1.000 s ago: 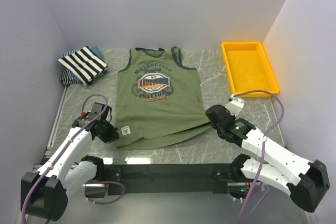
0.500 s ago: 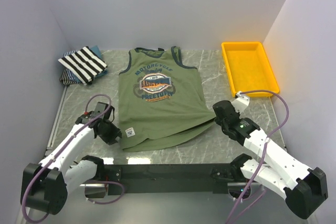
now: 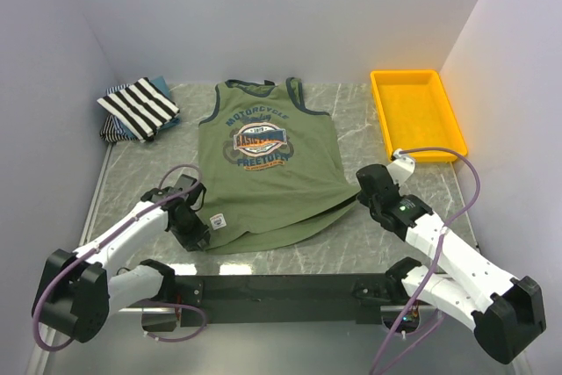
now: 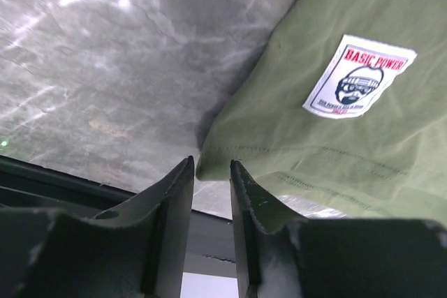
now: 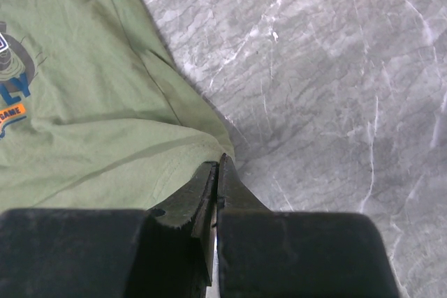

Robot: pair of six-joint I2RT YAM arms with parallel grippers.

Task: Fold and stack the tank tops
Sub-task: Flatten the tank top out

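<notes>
The striped top (image 3: 140, 104) and bluish top (image 3: 163, 85) are folded and stacked. The green top (image 3: 263, 173) lies flat, unfolded. Left jaws stand apart at its hem corner; right jaws are together.

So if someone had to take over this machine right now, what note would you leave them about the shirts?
Left tool: open, its tips at the near left hem corner of the olive tank top, not closed on it.
Right tool: shut at the near right hem corner; whether it pinches cloth is unclear.
The olive tank top lies flat, print up, mid-table. The striped tank top sits folded on a bluish one at the far left.
Done: those two look folded and stacked.
Left: fold the olive one and add it to the stack.
</notes>
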